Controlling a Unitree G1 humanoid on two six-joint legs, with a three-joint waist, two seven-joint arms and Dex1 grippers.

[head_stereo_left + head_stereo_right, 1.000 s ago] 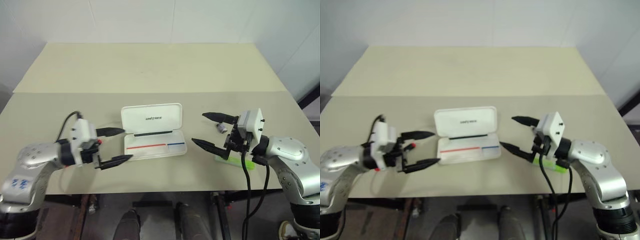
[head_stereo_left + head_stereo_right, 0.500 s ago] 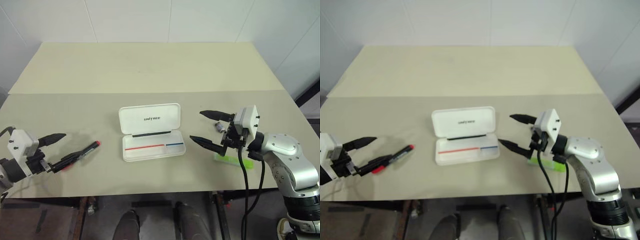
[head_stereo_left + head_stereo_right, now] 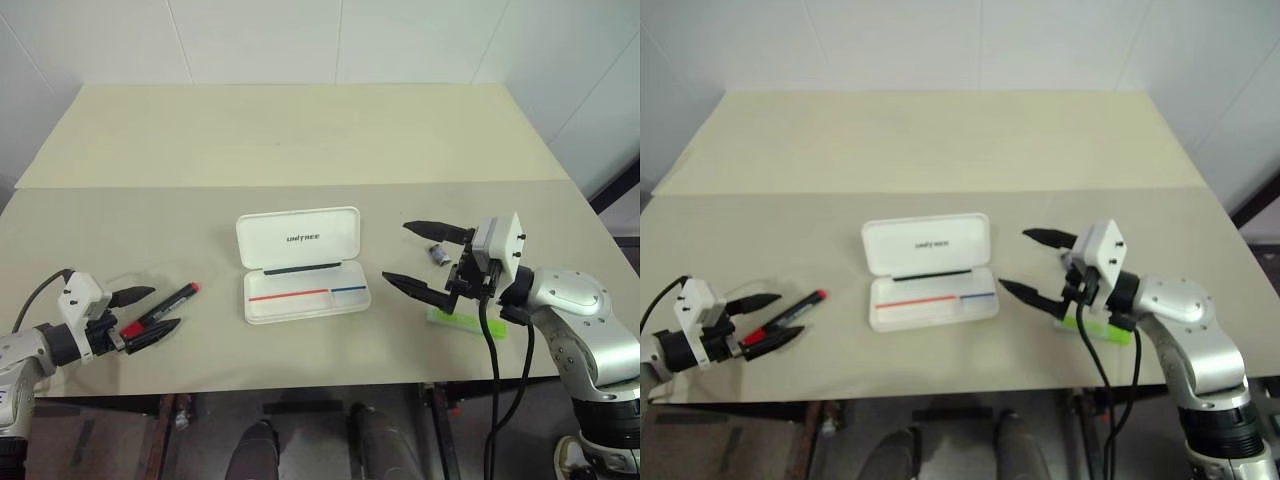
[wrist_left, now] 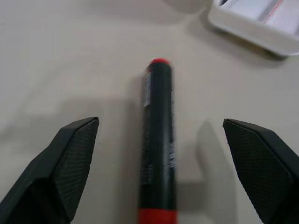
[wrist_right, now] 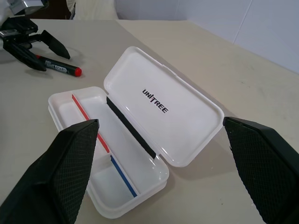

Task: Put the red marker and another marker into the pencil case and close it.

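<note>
The pencil case [image 3: 300,262] lies open mid-table, its lid [image 5: 163,105] tipped back and its tray holding no markers. The red marker [image 3: 180,294] lies flat on the table left of it. My left gripper [image 3: 165,307] is open and low over the table. Its fingers [image 4: 60,163] stand on either side of the marker's barrel [image 4: 159,140] without touching it. The other marker, a light-green highlighter [image 3: 460,322], lies right of the case, partly hidden under my right wrist. My right gripper [image 3: 396,252] hovers open and holds nothing, pointing toward the case.
A small grey object [image 3: 438,254] sits on the table beside the right gripper. The table's [image 3: 300,140] far half is bare, with a seam across its middle. A black cable hangs from the right wrist over the front edge.
My left gripper has swung left and down, away from the case's left side, and now straddles the red marker. The right gripper has stayed in place. The camera view shifted slightly.
</note>
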